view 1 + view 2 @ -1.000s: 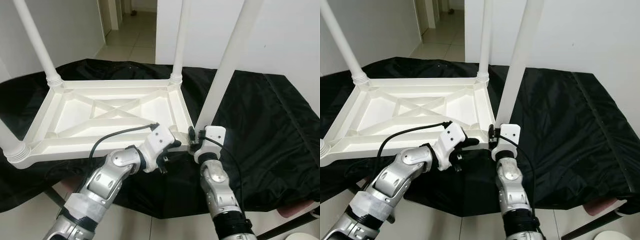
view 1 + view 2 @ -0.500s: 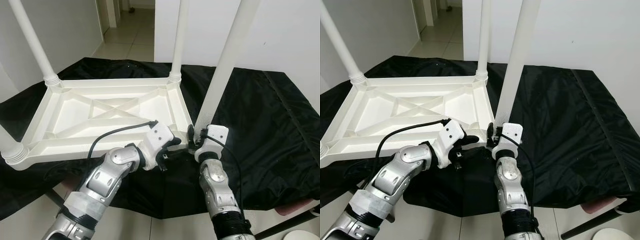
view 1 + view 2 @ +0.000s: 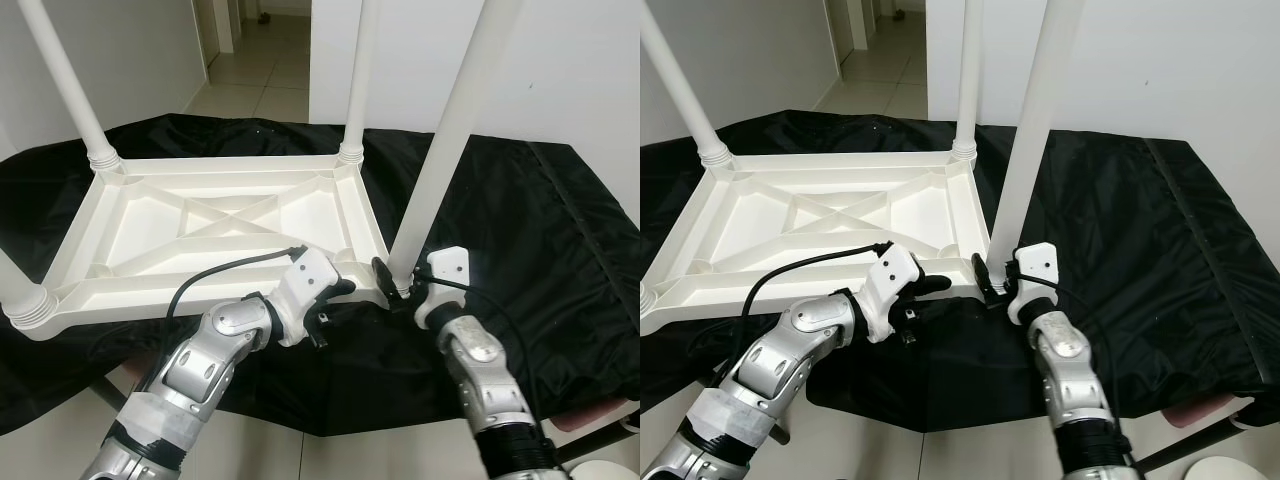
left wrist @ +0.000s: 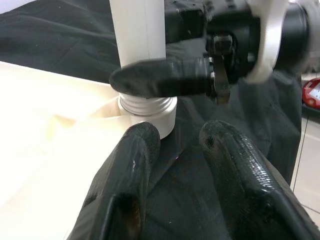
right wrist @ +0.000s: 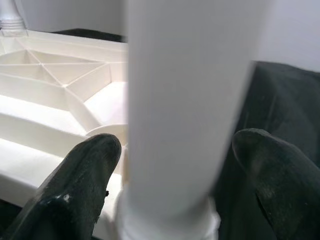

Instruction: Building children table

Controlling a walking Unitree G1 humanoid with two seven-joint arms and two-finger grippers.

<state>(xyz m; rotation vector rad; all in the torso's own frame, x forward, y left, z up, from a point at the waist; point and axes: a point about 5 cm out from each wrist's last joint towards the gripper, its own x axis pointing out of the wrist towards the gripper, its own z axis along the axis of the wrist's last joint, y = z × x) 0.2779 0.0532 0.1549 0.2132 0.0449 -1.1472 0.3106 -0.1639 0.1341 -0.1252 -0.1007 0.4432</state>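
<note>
A: Upside-down white plastic table top (image 3: 215,225) flat on black cloth (image 3: 520,230), underside ribs up. Four legs stuck up from corners; near-right leg (image 3: 450,140) the one in hand.

B: Right gripper (image 3: 998,282)?

A: Fingers apart, one each side of leg base, right above threaded collar (image 4: 146,104). Straddling, prob. not clamped; gap visible both sides in right wrist view.

B: Left gripper (image 3: 338,291)?

A: Fingers spread, tips at table corner beside same socket, pressed near rim. No grip on anything.

B: Risks?

A: Leg tall, held low only, so easy to tip if not fully seated. Cross-threading if twisted off-axis. Smooth plastic, so likely slip w/ loose fingers. Also top near cloth's front edge: hard push on corner could slide whole frame, esp. on slick cloth.

B: Seated or not?

A: Can't tell; threads partly showing.
</note>
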